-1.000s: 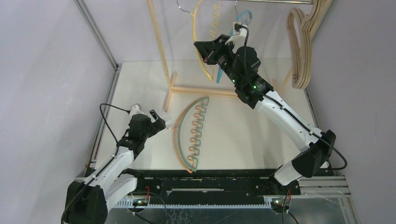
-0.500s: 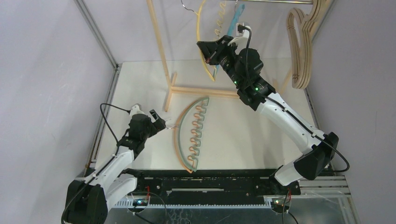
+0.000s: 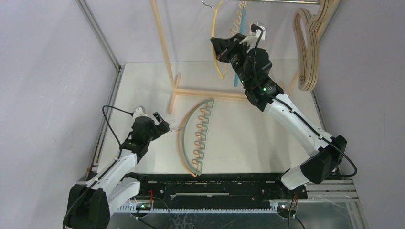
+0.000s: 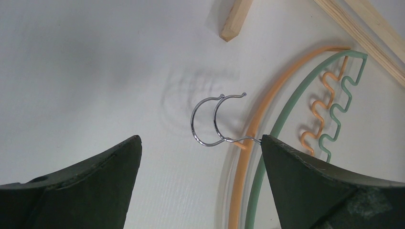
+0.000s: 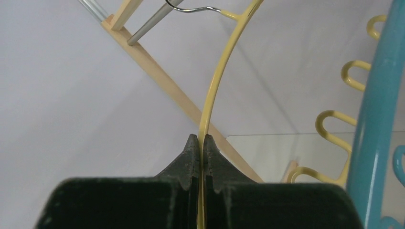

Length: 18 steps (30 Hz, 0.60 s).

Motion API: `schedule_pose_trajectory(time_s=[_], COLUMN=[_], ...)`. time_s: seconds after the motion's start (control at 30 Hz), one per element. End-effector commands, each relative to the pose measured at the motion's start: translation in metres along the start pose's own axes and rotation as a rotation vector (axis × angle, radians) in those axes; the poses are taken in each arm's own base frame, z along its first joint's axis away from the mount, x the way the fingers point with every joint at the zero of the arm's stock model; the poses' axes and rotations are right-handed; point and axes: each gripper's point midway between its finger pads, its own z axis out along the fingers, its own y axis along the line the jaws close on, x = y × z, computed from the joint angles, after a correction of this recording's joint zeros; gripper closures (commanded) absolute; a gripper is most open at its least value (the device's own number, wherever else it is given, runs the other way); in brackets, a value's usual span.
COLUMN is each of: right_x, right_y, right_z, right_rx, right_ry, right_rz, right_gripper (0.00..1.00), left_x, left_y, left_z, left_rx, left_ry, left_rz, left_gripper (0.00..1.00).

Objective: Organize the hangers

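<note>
My right gripper (image 3: 218, 46) is raised at the back and shut on the thin arch of a yellow hanger (image 5: 224, 62). That hanger's metal hook (image 5: 191, 8) is close to the rack's metal bar (image 5: 150, 21); whether it rests on the bar I cannot tell. A teal hanger (image 5: 377, 119) hangs just right of it. An orange hanger (image 4: 253, 129) and a green hanger (image 4: 282, 124) lie stacked on the table, their hooks (image 4: 205, 119) pointing left. My left gripper (image 4: 200, 140) is open just short of those hooks. Several pale wooden hangers (image 3: 305, 47) hang at the far right.
The wooden A-frame rack's left leg (image 3: 162, 43) and base beam (image 3: 205, 93) stand behind the lying hangers. A beam end (image 4: 234, 21) lies beyond the hooks. White table (image 3: 248, 138), lilac walls on both sides.
My right arm has carried the yellow hanger to the right along the rack, and the teal hanger has swung with it. The left arm and the lying hangers have not moved.
</note>
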Motion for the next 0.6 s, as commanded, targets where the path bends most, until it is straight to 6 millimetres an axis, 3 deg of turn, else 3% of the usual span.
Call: schedule_pose_trajectory(time_s=[0.0,0.23,0.4,0.57], right_x=[-0.034,-0.013,-0.011,-0.014], right_y=[0.003,-0.028,-0.025,0.000], right_z=[-0.007,-0.017,-0.039,-0.077], right_rx=[0.020,0.120,0.142,0.168], right_ry=[-0.111,-0.067,-0.049,-0.078], right_rz=[0.023,0.014,-0.067,-0.224], right_gripper=[1.00,0.99,0.54,0.30], left_x=[-0.014,-0.012,-0.012,-0.013], left_y=[-0.010,-0.009,-0.010,-0.010], left_z=[0.000,-0.001,0.000,0.001], left_rx=[0.034,0.034,0.035,0.034], left_ry=[-0.039,-0.037,-0.034,-0.032], left_rz=[0.000,-0.001,-0.001,0.001], left_gripper=[0.00,0.00,0.00,0.00])
